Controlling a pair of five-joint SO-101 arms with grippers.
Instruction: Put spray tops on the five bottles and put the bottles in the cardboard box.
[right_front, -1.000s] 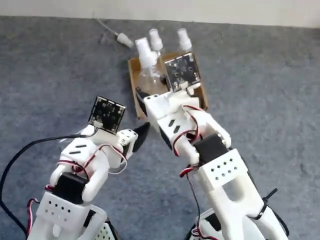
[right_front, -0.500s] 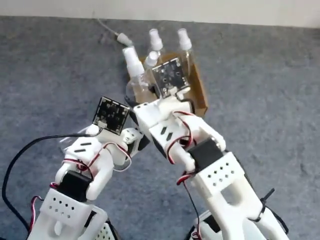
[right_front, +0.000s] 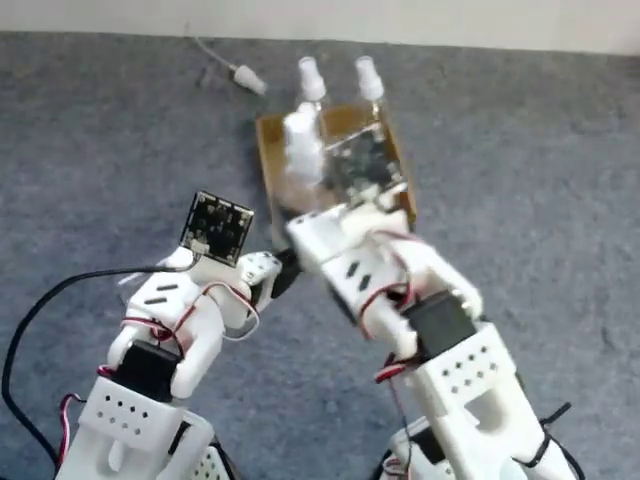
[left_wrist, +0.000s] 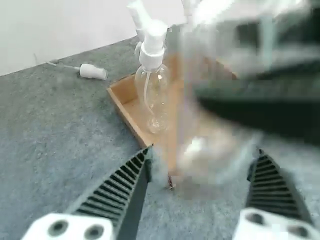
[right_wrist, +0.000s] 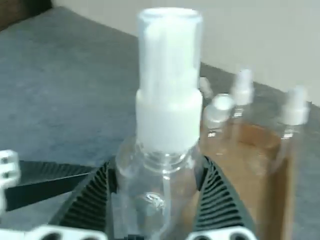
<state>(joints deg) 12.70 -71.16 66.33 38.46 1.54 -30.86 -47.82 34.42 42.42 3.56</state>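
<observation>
Cardboard box (right_front: 268, 172), loose spray top (right_front: 246, 77) near; right gripper (right_wrist: 157, 185) clamps bottle (right_wrist: 167, 100) before splayed left gripper (left_wrist: 200, 156)

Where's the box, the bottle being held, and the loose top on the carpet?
box (left_wrist: 126, 95), left wrist view, bare floor near its corner.
bottle (right_wrist: 167, 100), right wrist view, its white spray top.
loose top (right_front: 248, 79), high view, its white cap.

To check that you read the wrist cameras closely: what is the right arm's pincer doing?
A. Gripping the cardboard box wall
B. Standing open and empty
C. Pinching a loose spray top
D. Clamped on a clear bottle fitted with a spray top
D: in the right wrist view, the right pincer has its jaws pressed against both sides of the clear bottle, which carries a white spray top.
</observation>
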